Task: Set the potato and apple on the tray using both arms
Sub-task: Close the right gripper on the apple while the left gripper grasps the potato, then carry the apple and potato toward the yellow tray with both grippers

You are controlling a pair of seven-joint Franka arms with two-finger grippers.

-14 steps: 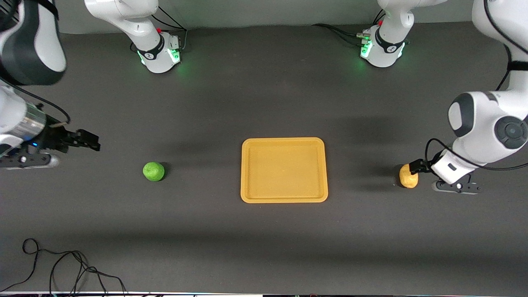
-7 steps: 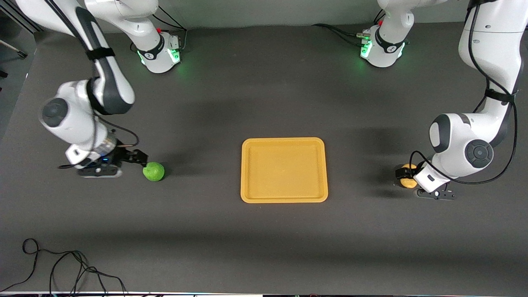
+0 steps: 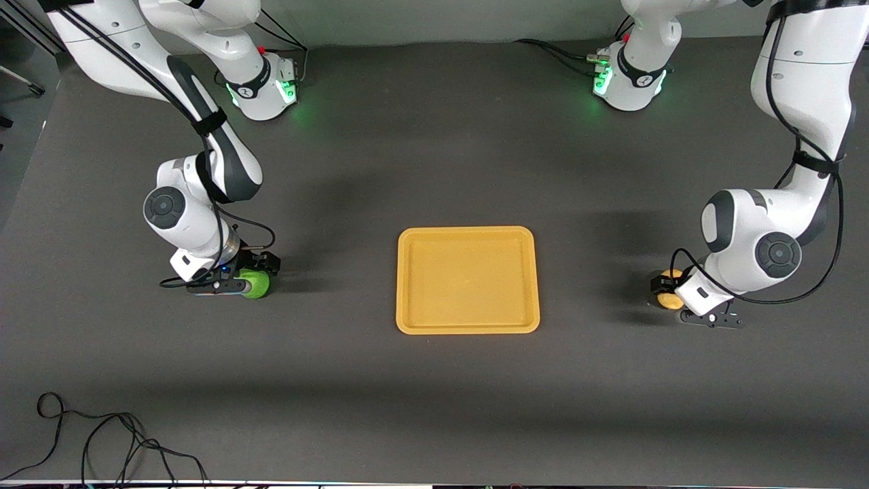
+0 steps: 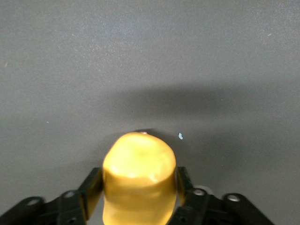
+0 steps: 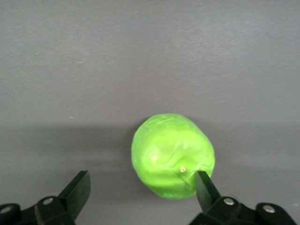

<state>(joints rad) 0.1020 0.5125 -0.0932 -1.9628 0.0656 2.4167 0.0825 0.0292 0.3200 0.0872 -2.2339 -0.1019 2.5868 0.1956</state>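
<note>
The yellow-orange tray [image 3: 468,280] lies empty in the middle of the table. The green apple [image 3: 257,285] sits on the table toward the right arm's end. My right gripper [image 3: 252,274] is down at the apple and open; in the right wrist view the apple [image 5: 172,161] lies between the fingers, close against one fingertip [image 5: 202,184]. The potato [image 3: 666,299] sits on the table toward the left arm's end. My left gripper [image 3: 667,286] is closing on it; in the left wrist view the potato lies between the fingers, not yet gripped.
A loose black cable [image 3: 102,441] lies at the table's front corner toward the right arm's end. The two arm bases [image 3: 261,88] [image 3: 628,81] stand at the back edge. Dark bare table surrounds the tray.
My right arm swung in from the table's end and came down with its open fingers around the apple. My left gripper slid further over the potato and began to close on it.
</note>
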